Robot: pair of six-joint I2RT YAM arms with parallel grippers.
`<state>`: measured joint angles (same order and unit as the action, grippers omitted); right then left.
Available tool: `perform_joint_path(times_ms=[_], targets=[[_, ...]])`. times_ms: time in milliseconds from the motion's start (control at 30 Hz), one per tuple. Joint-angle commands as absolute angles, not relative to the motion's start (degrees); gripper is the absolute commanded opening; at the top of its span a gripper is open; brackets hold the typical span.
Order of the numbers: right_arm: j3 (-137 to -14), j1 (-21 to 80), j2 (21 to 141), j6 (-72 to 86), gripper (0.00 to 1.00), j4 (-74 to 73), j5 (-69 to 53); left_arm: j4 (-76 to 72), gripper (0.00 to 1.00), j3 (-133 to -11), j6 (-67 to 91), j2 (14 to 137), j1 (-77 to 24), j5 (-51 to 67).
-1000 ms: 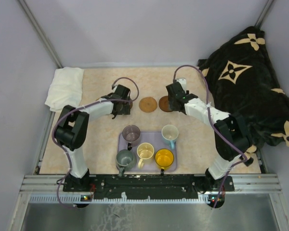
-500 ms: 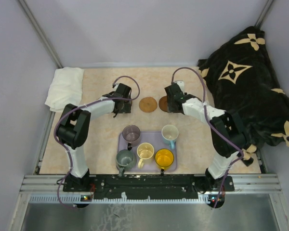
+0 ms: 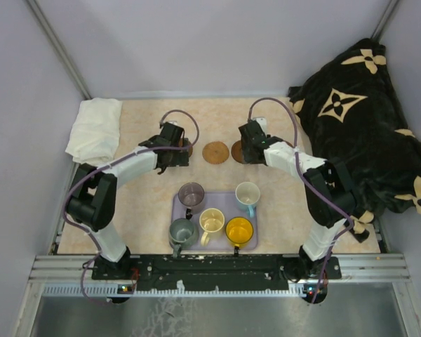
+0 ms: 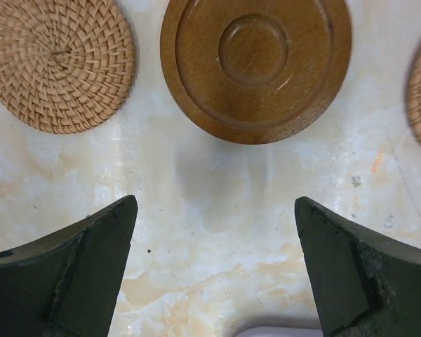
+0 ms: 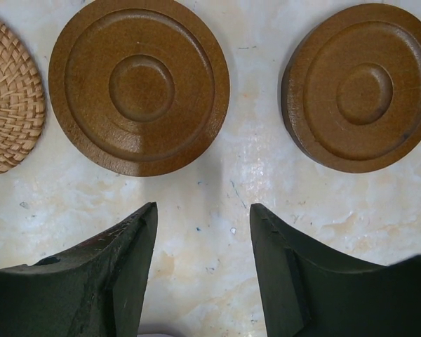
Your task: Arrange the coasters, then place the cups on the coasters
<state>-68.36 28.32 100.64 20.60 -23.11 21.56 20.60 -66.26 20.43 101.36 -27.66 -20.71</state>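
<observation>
Five cups stand on the lavender tray [image 3: 222, 201]: purple-grey [image 3: 191, 194], white with a blue handle [image 3: 248, 193], cream [image 3: 211, 221], yellow [image 3: 239, 230] and grey-green [image 3: 182, 232]. The coasters lie in a row behind the tray. A tan one [image 3: 215, 152] sits between the grippers. My left gripper [image 4: 214, 203] hangs open over bare table, just short of a dark wooden coaster [image 4: 256, 63], with a woven coaster [image 4: 56, 63] to its left. My right gripper [image 5: 204, 208] is open and empty, short of two dark wooden coasters [image 5: 139, 84] [image 5: 361, 88].
A folded white cloth [image 3: 95, 126] lies at the back left corner. A black blanket with tan flowers [image 3: 365, 140] is heaped along the right side. The table is walled at the back and at both sides.
The left arm's elbow has swung out to the left and toward the near edge, while its gripper rose slightly. The right gripper has come down a little. Coasters and cups have not moved.
</observation>
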Motion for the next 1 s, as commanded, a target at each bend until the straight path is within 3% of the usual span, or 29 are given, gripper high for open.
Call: perform_joint_path(times_ms=[0, 667, 967], targets=[[-70.9, 28.0, 99.2, 20.0, 0.57, -21.4, 23.3, 19.0, 0.99, -64.7, 19.6, 96.8, -27.9, -19.2], [-73.5, 28.0, 104.4, 19.4, 0.58, -21.3, 21.6, 14.3, 0.99, -58.2, 18.8, 82.2, -27.9, -20.9], [-83.1, 27.2, 111.7, 18.0, 0.59, -22.6, 22.9, 9.8, 0.99, -56.2, 17.2, 79.8, -27.5, -24.5]])
